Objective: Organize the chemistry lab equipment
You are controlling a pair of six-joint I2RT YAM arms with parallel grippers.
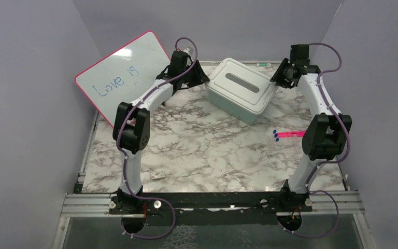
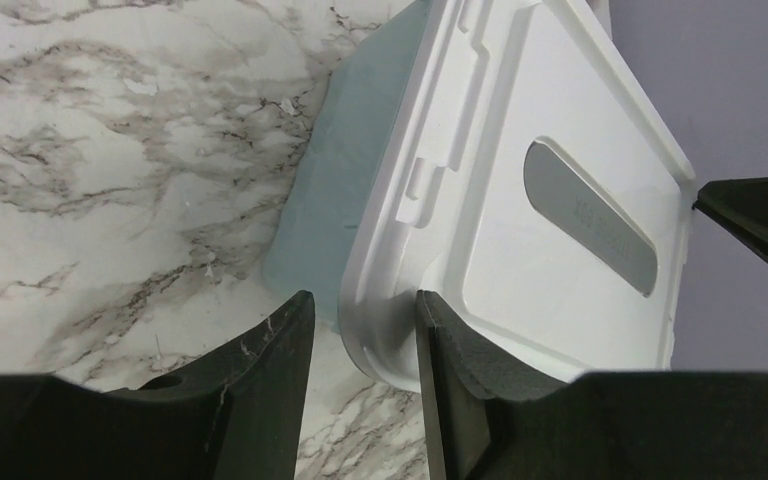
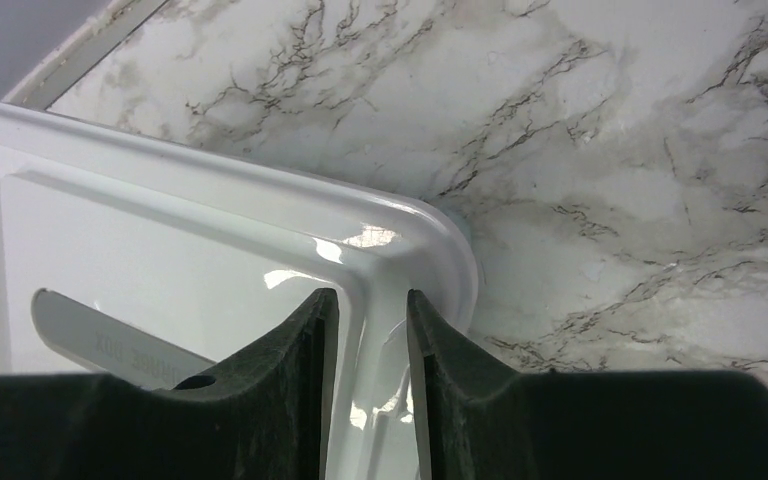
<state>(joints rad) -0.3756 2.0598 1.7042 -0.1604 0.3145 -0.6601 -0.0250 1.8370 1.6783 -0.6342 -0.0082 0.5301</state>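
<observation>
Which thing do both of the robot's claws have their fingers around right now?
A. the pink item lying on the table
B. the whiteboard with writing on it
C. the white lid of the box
C: in the wrist views, the left gripper and the right gripper each straddle the rim of the white lid, at opposite ends.

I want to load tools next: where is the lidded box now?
In the top view the box sits at the table's far middle, between the left gripper and right gripper, right of the whiteboard.
</observation>
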